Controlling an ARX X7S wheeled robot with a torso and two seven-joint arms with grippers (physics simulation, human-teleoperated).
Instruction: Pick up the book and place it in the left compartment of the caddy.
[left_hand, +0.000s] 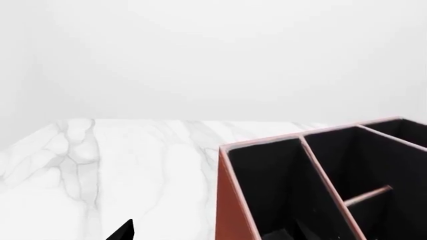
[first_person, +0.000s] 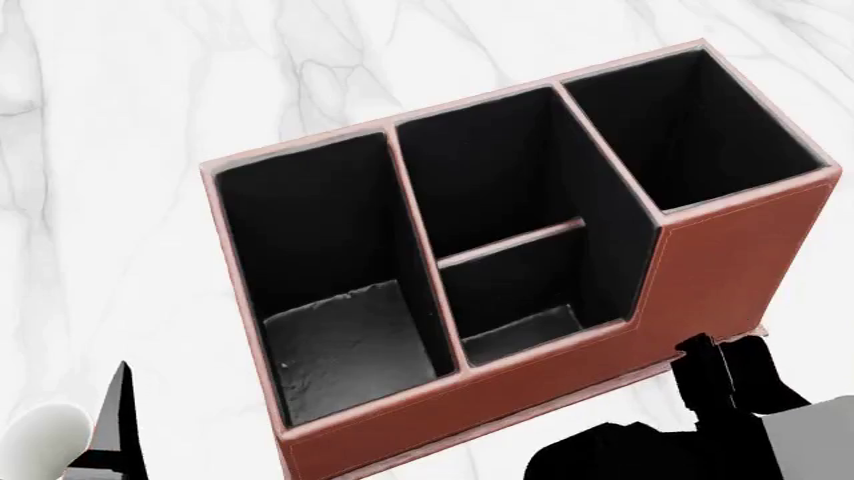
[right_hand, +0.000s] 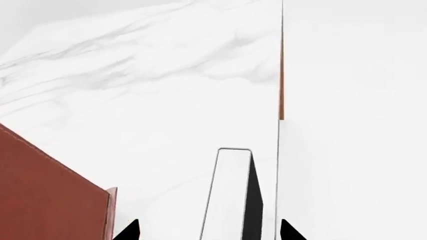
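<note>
White marble table (first_person: 107, 120) runs wide around the caddy (first_person: 721, 260), with bare stone on its far side and to the left. In the left wrist view the slab's far edge meets a plain white wall (left_hand: 200, 50), and a side edge slants away to the near corner. In the right wrist view a straight table edge runs just beside the book (right_hand: 230, 195). A thin brown strip (right_hand: 281, 75) lies along that edge; what it is I cannot tell.

One caddy stands on the table, with four sections. They are the long left compartment (first_person: 320, 250), two smaller ones split by a divider in the middle, and a taller squarish one on the right. The left compartment's grey-black floor shows from wall to wall, open from above.

One book is in view, outside the caddy and seen only in the right wrist view. It stands on edge, white page edges toward the camera and a black cover on one side. The caddy's red corner is off to its other side.

The right gripper (right_hand: 208, 231) straddles the book. Its two black fingertips (right_hand: 130, 231) are spread wider than the book, with a gap on each side and no touch visible.

The left gripper (left_hand: 123, 231) hangs over bare marble beside the caddy's left end. Two dark tips show, spread wide, and nothing is seen in it.
</note>
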